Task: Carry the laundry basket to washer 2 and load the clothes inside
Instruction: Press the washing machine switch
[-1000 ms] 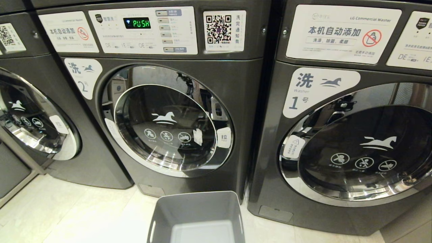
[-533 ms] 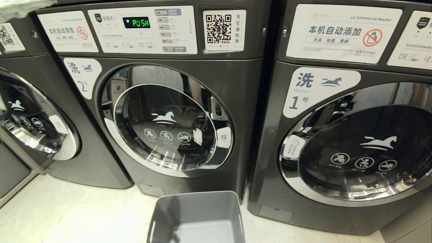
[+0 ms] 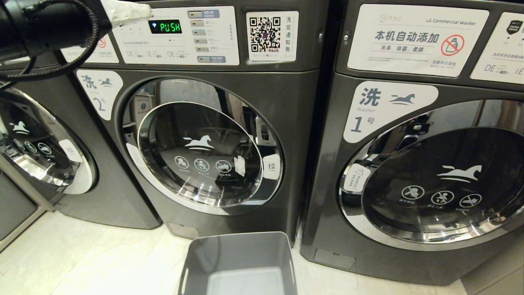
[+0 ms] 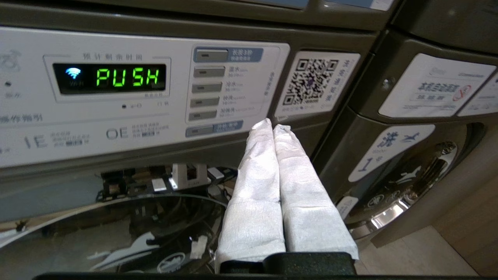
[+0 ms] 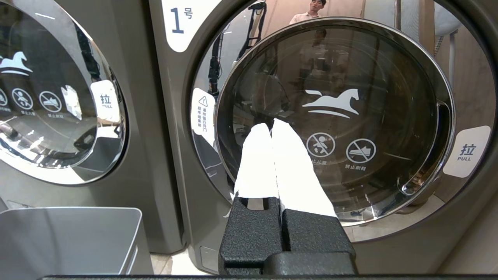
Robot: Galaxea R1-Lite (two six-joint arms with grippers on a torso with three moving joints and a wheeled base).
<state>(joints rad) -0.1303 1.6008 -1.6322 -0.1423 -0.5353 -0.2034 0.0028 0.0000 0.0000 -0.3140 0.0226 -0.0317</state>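
Washer 2 (image 3: 196, 147), dark grey with a blue "2" label (image 3: 100, 92), stands in the middle with its round glass door closed. On the floor in front of it sits the grey laundry basket (image 3: 241, 250); the part in view holds nothing. The clothes are out of view. My left gripper (image 3: 146, 8) is raised at the upper left, shut and empty. Its white-wrapped fingers (image 4: 256, 163) point at washer 2's control panel, their tips at the upper left corner of the green "PUSH" display (image 4: 128, 77) in the head view. My right gripper (image 5: 271, 124) is shut and empty, low in front of washer 1's door (image 5: 350, 77).
Washer 1 (image 3: 409, 164) stands close on the right and a third like washer (image 3: 37, 143) on the left. Pale floor tiles (image 3: 102, 262) lie left of the basket (image 5: 66, 233). A person's reflection (image 5: 313, 9) shows in washer 1's door ring.
My left arm has come into the head view at the upper left, bringing its shut fingers up to washer 2's control panel. Basket, washers and right arm have not moved.
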